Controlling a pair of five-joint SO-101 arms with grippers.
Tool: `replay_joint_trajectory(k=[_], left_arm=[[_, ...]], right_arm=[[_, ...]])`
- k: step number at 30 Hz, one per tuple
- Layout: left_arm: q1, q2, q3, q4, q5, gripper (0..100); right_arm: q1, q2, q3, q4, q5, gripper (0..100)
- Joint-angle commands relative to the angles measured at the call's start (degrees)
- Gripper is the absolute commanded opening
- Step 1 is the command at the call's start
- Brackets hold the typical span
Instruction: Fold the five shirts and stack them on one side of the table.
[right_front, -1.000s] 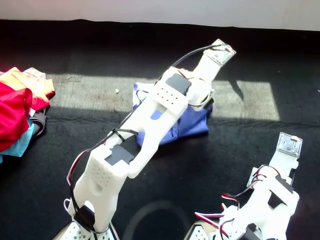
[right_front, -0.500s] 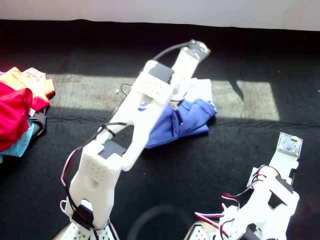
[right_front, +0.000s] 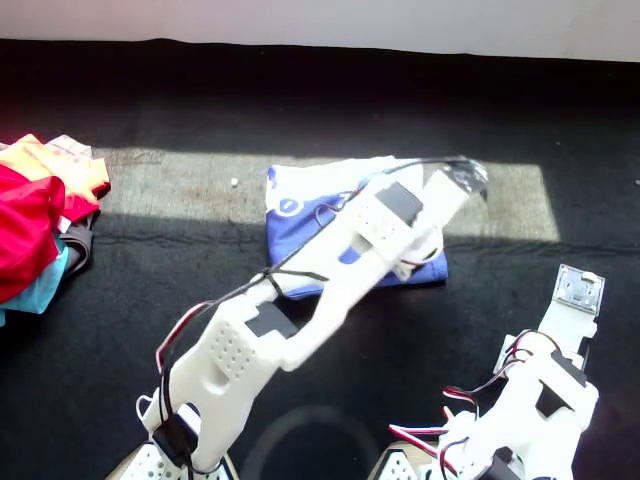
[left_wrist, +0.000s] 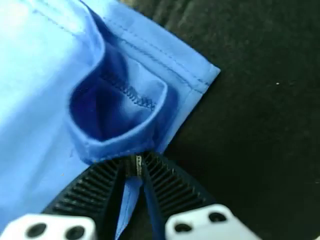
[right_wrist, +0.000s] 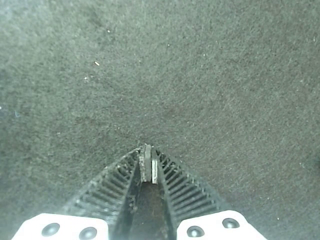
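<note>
At the middle of the black-covered table (right_front: 150, 100), the blue shirt (right_front: 300, 215) lies in a rough rectangle across a strip of sunlight (right_front: 170, 185). The left arm (right_front: 330, 290) stretches over it and hides much of the cloth. The left gripper (left_wrist: 139, 162) is pinched tight on a fold at the blue shirt's corner. Well off to one side of the blue shirt sits a heap of red, orange and teal shirts (right_front: 35, 225). The right gripper (right_wrist: 148, 167) — closed, holding nothing — hangs over black cloth, apart from the blue shirt.
</note>
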Motion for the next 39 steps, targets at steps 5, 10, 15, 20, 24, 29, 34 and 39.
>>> replay_joint_trajectory(k=[5, 10, 15, 20, 24, 29, 34, 39], left_arm=[[-2.9, -8.2, -8.5, 4.7, 0.4, 1], [-8.0, -3.2, -8.5, 4.4, 0.5, 1], [-5.6, 4.5, -8.7, 4.2, 0.5, 1], [-2.2, 5.2, -8.5, 4.8, 0.7, 1], [1.1, 4.8, -9.1, 6.5, 0.7, 1], [1.7, 5.0, -15.5, 10.5, 2.0, 1], [-4.1, 5.2, -24.2, 14.3, 2.7, 1], [-18.2, 5.4, -25.4, 11.0, 2.7, 1]], right_arm=[[-1.5, 0.7, 0.4, 1.5, -0.3, 0.6], [-1.5, 0.7, 0.4, 1.4, -0.3, 0.6], [-1.5, 0.7, 0.5, 0.8, -0.3, 0.6], [-1.5, 0.7, 0.5, 0.8, -0.3, 0.6], [-1.5, 0.7, 0.5, 0.8, -0.3, 0.6], [-1.5, 0.7, 0.5, 0.7, -0.3, 0.6], [-1.5, 0.7, 0.5, 0.7, -0.3, 0.6], [-1.5, 0.7, 0.5, 0.7, -0.3, 0.6]])
